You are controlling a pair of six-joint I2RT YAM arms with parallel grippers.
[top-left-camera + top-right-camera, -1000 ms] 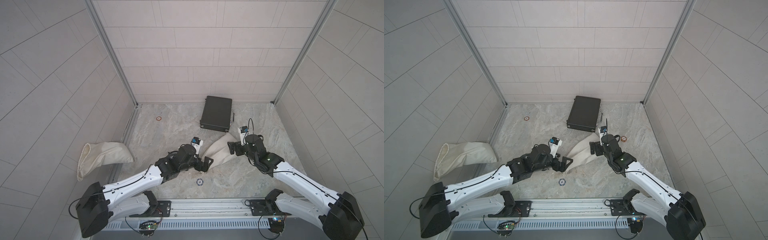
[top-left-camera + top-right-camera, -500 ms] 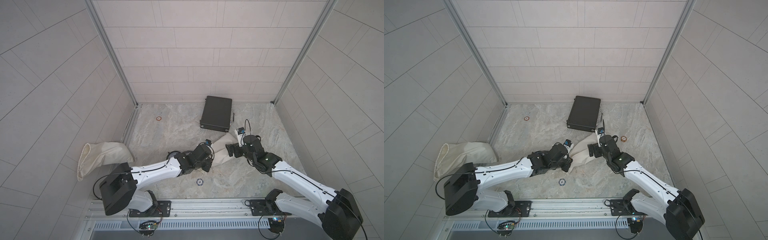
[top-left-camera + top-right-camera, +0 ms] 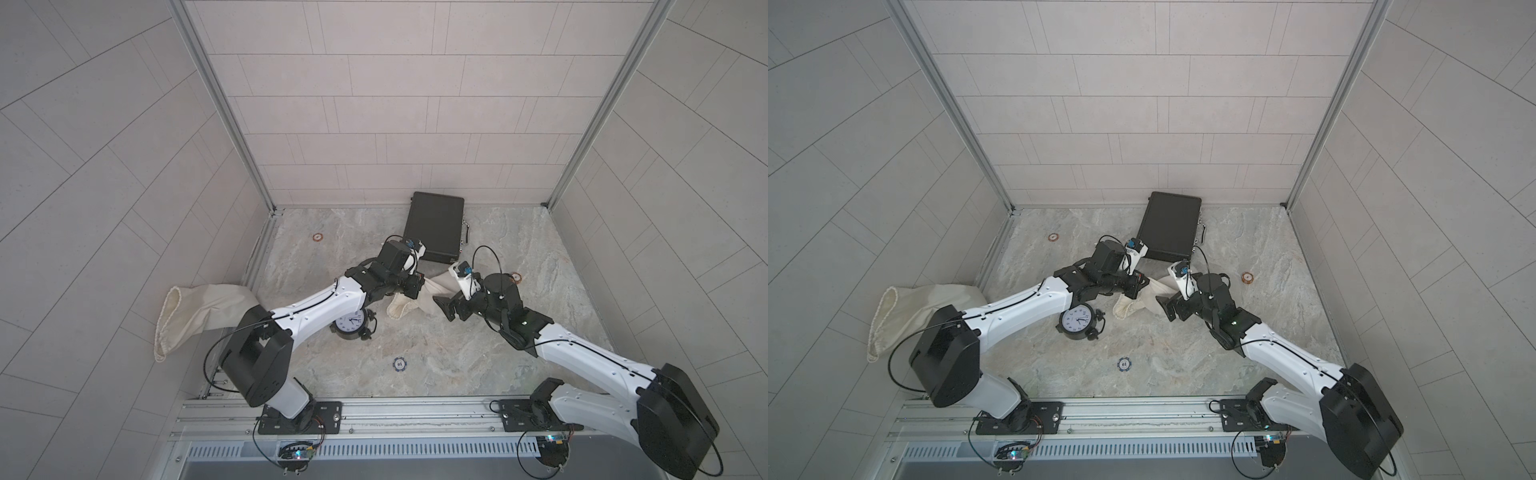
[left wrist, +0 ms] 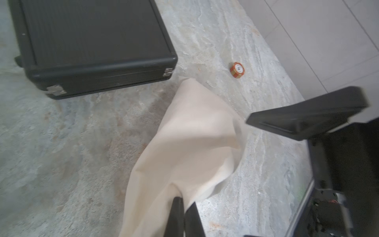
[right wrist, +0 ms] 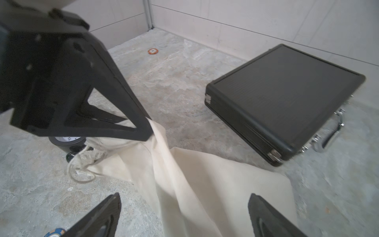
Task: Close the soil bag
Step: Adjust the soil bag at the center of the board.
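Pinching a fold of the cream soil bag [image 4: 190,133], the left hand [image 4: 182,205] has its two fingers closed on the cloth and holds that fold lifted off the surface [image 3: 457,353]. In both top views the bag lies near the middle of the surface, between the two arms, with the left hand [image 3: 417,286] over its upper side. The rest of the bag stays draped on the surface. Its ruffled mouth end [image 5: 88,156], with a loop of cord, rests just beside a black alarm clock [image 3: 350,326] that sits partly under the left arm.

The right hand [image 5: 184,215] is wide open, one finger on each side of the bag's flat end, and grips nothing. Whether its fingers touch the cloth cannot be told.

A black case [image 3: 436,226] lies closed and flat behind the bag, near the back wall. One corner of the bag reaches close to it. An orange chip [image 3: 515,277] lies beside the right arm, another orange chip [image 3: 317,237] sits well apart toward the back left, and a blue chip [image 3: 399,364] lies nearer the front. A second cream bag [image 3: 195,316] slumps against the left wall.
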